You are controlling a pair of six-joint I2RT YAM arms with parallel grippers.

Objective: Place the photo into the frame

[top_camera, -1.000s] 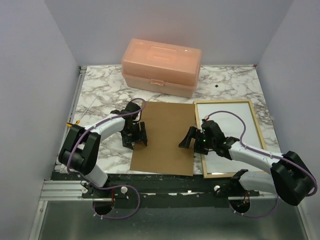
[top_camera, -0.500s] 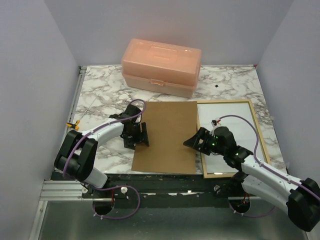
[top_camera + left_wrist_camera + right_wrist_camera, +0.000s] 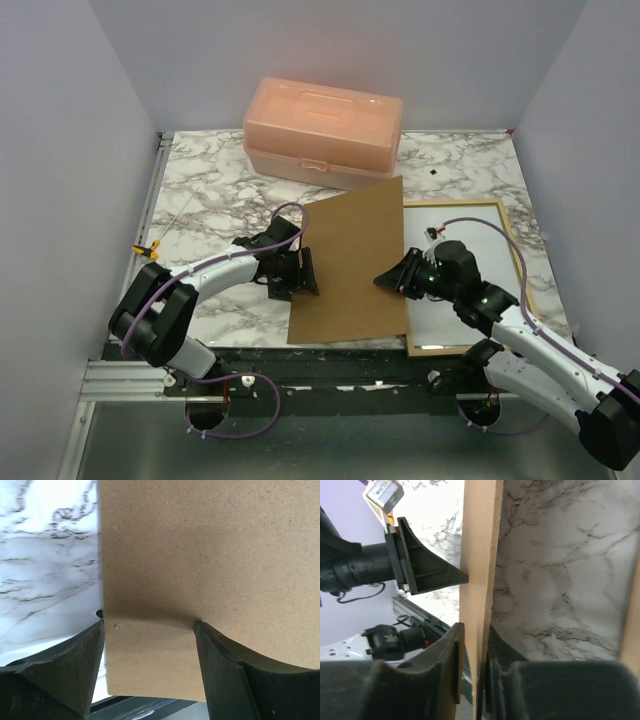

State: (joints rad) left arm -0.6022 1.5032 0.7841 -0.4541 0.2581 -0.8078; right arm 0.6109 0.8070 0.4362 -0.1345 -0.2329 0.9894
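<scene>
Marble tabletop (image 3: 200, 190) is seen under the tilted board (image 3: 350, 260), its right edge clamped by the right gripper (image 3: 382, 279), the left gripper (image 3: 300, 275) spread at its left edge; just right of it lies the frame (image 3: 455, 203), judged light, rigid, best taken by a rail; photo unseen

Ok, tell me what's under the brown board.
The board, tilted up on its right edge in the right gripper, overlaps the frame along its left rail. The right wrist view shows marble table beneath that side. Anything under the left half is covered.
</scene>
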